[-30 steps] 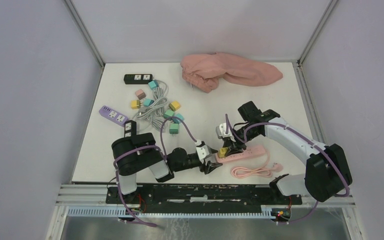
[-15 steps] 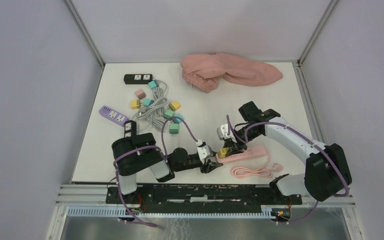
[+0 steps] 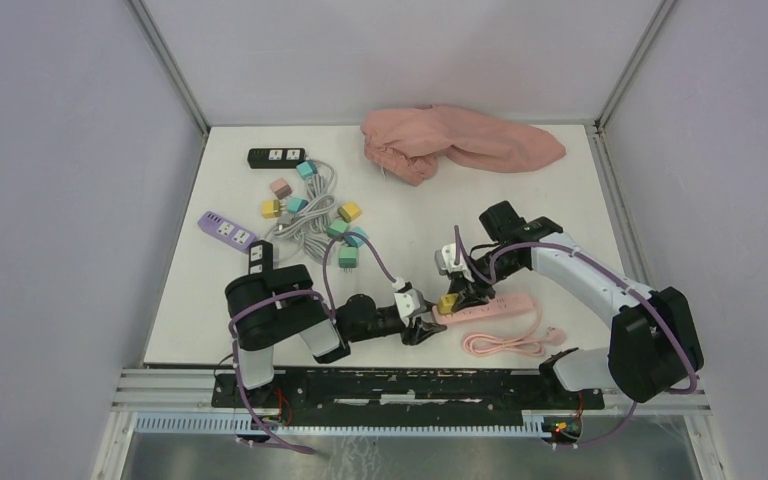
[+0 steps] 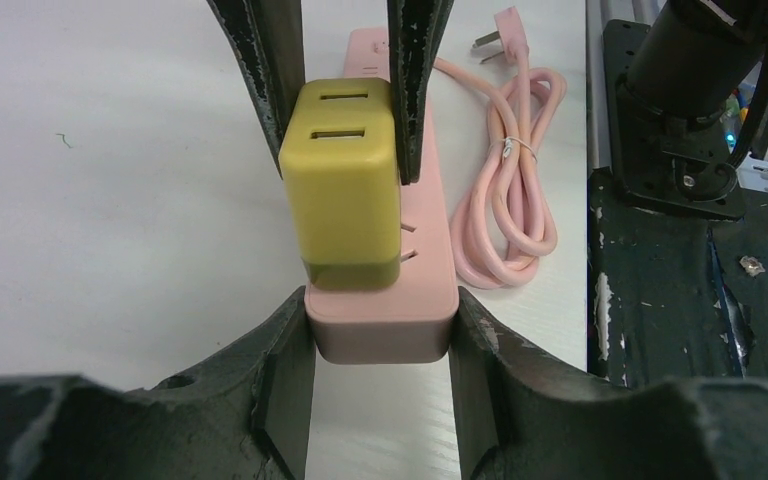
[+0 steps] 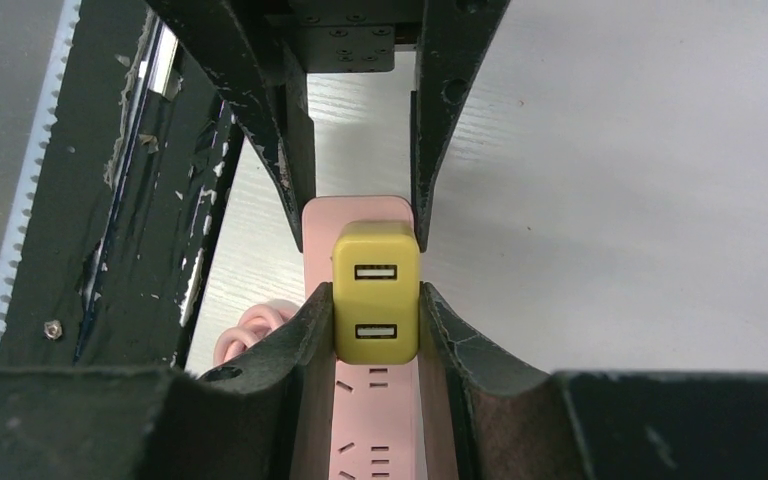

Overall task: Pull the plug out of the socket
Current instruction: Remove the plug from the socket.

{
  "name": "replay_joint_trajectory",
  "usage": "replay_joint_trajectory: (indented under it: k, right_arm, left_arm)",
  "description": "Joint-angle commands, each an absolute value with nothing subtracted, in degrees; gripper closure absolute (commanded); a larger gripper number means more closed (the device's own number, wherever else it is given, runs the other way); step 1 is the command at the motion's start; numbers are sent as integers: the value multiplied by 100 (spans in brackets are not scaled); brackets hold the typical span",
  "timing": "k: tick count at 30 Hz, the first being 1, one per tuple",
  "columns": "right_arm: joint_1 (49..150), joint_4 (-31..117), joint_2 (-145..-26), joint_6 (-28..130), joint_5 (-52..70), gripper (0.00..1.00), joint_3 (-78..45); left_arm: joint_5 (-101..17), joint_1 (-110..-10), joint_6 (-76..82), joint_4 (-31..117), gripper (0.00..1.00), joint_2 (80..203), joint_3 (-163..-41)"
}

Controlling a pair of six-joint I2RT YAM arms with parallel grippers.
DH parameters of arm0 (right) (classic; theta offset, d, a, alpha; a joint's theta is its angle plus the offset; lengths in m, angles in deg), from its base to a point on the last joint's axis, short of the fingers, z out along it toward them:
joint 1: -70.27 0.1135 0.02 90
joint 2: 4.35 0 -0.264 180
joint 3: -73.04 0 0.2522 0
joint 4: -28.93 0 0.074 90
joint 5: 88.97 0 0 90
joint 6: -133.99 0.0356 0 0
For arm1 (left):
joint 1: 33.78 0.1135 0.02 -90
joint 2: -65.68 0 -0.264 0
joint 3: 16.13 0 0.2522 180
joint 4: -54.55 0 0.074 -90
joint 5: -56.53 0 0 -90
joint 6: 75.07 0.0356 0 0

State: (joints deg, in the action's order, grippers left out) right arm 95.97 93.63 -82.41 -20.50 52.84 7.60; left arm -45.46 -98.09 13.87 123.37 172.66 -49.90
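A yellow plug (image 3: 447, 303) with two USB ports sits in the left end of a pink power strip (image 3: 490, 306) near the table's front edge. My left gripper (image 3: 426, 323) is shut on the strip's end (image 4: 380, 325), its fingers (image 4: 282, 380) pressed to both sides. My right gripper (image 3: 457, 292) is shut on the yellow plug (image 5: 376, 305), its fingers (image 5: 310, 340) against the plug's two sides. In the left wrist view the plug (image 4: 343, 190) stands up from the strip between the right gripper's fingers.
The strip's pink coiled cord (image 3: 505, 343) lies just to the front right. A pile of coloured plugs and grey cord (image 3: 310, 215), a purple strip (image 3: 225, 230), a black strip (image 3: 276, 156) and a pink cloth (image 3: 460, 142) lie farther back.
The right gripper and the yellow plug have stayed almost in place. The left gripper stays on the strip's end.
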Motion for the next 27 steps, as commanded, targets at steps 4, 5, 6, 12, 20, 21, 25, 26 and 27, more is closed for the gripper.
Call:
replay_joint_trajectory:
  k: [4,5,6,12,20,21,25,26,27]
  right_arm:
    - [9575,10382,-8067,-3724,5898,100,662]
    - [9668,10404,-8093,-3743,6020,100,661]
    - [9779,10358,-8128,-3693,6077,100,659]
    - [10078,9090,-8238,-1818,6077,100,602]
    - [9495,9527,-8138,-2263,5591,100,436]
    - [9480,9755,-8112,-2641,5533,100,435]
    - [9482,10440,-8064,-3641,5780,100,510]
    - [9504,10511,-8072,-3755,5947,100,547]
    - [9567,10541,-8087,-3788,6104,100,568]
  left_arm:
    - [-4467,-9805,1309,12545,97,17264,-5012]
    - [-4482,-9807,1301,12547,97,17272,-5023]
    - [-4501,-9813,1300,12531,97,17273,-5038]
    - [-4500,-9814,1282,12350,97,17266,-5119]
    - [-4423,-9798,1267,12392,97,17273,-5063]
    - [-4405,-9794,1253,12440,97,17273,-5037]
    - [-4400,-9757,1205,12639,97,17273,-4937]
    - [-4399,-9758,1201,12642,97,17273,-4939]
    - [-4412,-9764,1195,12643,97,17279,-4947]
